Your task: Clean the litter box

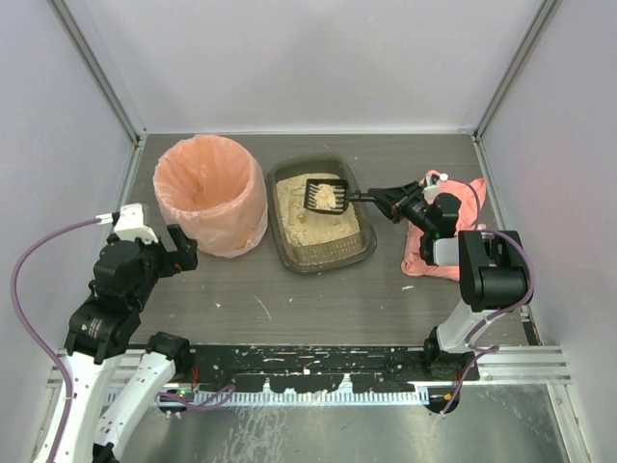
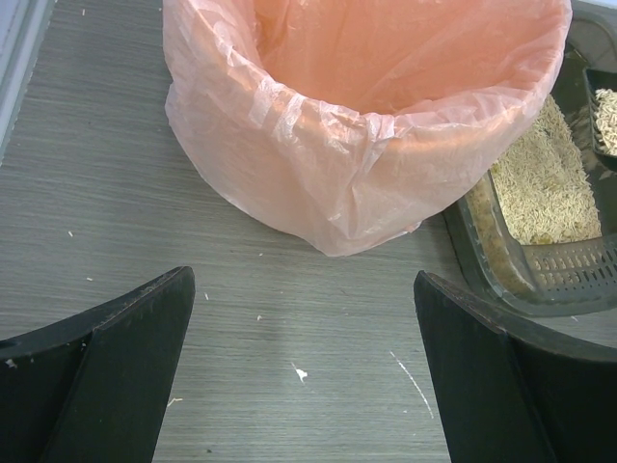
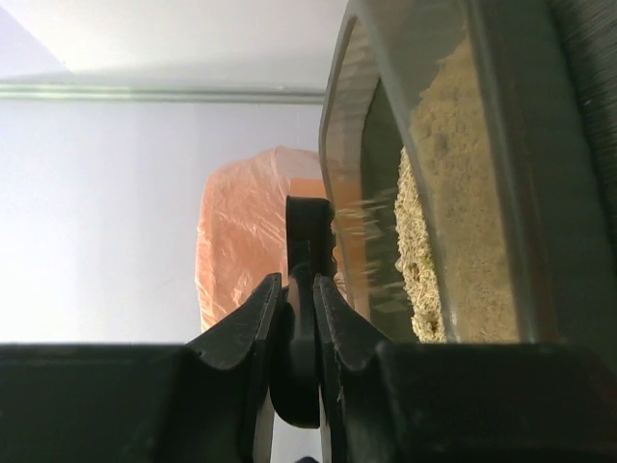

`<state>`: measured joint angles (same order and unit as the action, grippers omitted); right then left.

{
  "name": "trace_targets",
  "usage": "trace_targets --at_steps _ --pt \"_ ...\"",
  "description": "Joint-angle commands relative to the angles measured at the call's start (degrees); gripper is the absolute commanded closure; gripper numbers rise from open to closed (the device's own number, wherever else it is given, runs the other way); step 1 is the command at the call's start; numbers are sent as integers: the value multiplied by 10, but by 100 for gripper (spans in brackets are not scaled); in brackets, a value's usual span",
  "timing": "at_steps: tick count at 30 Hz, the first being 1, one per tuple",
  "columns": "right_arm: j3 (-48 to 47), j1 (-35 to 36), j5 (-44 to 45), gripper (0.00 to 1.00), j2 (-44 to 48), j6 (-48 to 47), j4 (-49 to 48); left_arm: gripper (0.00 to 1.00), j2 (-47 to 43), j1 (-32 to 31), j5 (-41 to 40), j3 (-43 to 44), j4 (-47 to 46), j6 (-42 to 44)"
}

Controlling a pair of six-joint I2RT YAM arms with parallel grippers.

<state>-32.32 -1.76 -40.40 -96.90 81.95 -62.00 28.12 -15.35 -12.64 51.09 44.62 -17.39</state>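
Top external view: the scoop (image 1: 326,196) is clamped at its handle by the right gripper (image 1: 384,199) above the litter box (image 1: 323,258); the left gripper (image 1: 186,248) is spread wide, empty.

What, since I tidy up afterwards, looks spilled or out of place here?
Pale bits, probably litter, lie scattered on the table in front of the bag-lined bin and the litter box, not inside it.

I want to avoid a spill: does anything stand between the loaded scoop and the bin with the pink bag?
Nothing visible does. The right gripper holds the scoop over the litter box; the bin stands right beside the box. The open left gripper is on the bin's other side.
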Motion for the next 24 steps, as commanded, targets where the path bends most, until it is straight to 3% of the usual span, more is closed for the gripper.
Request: trace_targets --at_steps 1,3,6,10,13,15,17,21,24 --pt "-16 -2 -4 99 23 -29 -1 2 2 3 3 6 -18 -2" --pt "9 -27 16 99 26 6 -46 2 2 3 5 7 -18 -2" --pt "-39 22 -27 99 13 -29 -13 2 1 4 -3 5 -18 -3" --pt "10 -29 13 99 31 3 -43 2 1 5 3 5 -18 -2" --pt "-32 35 -23 99 20 -35 -16 2 1 6 -2 5 -19 -3" --pt "-22 12 -10 99 29 -47 10 2 3 5 3 7 -18 -2" --pt "20 -24 18 99 34 -8 -33 2 1 5 5 6 -18 -2" --pt "-25 26 -19 99 21 -39 -3 2 2 7 1 5 -21 -3" --pt "11 -24 18 99 40 -17 -16 2 4 8 9 6 -19 -2"
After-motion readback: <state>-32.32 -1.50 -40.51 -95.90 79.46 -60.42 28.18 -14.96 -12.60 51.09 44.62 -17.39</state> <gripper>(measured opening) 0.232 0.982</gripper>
